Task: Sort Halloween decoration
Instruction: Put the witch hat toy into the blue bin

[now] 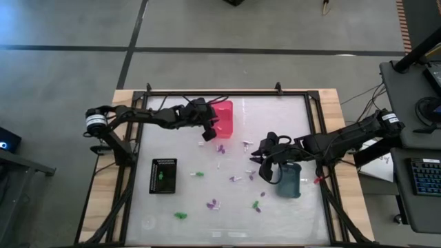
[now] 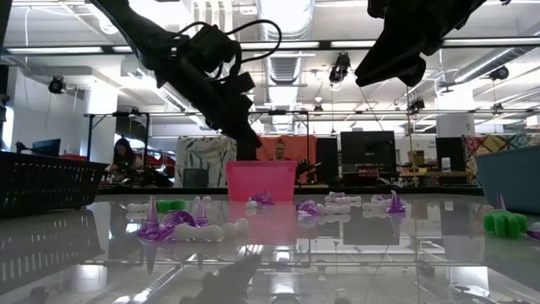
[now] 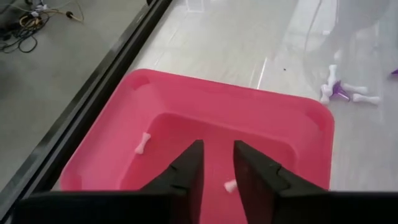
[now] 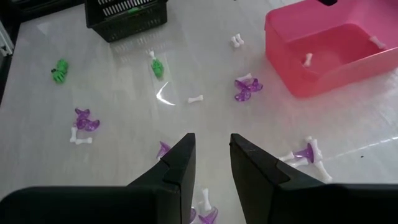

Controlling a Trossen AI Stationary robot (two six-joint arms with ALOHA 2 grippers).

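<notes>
The Halloween decoration is a scatter of tiny pieces on the glass table: purple (image 1: 220,148), green (image 1: 181,215) and white (image 1: 247,144). A pink bin (image 1: 224,118) stands at the far middle, with two white bone pieces (image 3: 143,142) (image 3: 230,185) on its floor. My left gripper (image 3: 217,155) hangs over the bin's near-left part (image 1: 209,128), open, nothing between its fingers. My right gripper (image 4: 211,149) is open and bare above the table's right middle (image 1: 260,158), over purple and white pieces (image 4: 163,149).
A black basket (image 1: 163,175) holding a green piece stands at the left. A grey-blue bin (image 1: 291,180) sits right of my right gripper. A black frame (image 1: 227,94) runs around the glass. People are visible in the room beyond the table (image 2: 125,156).
</notes>
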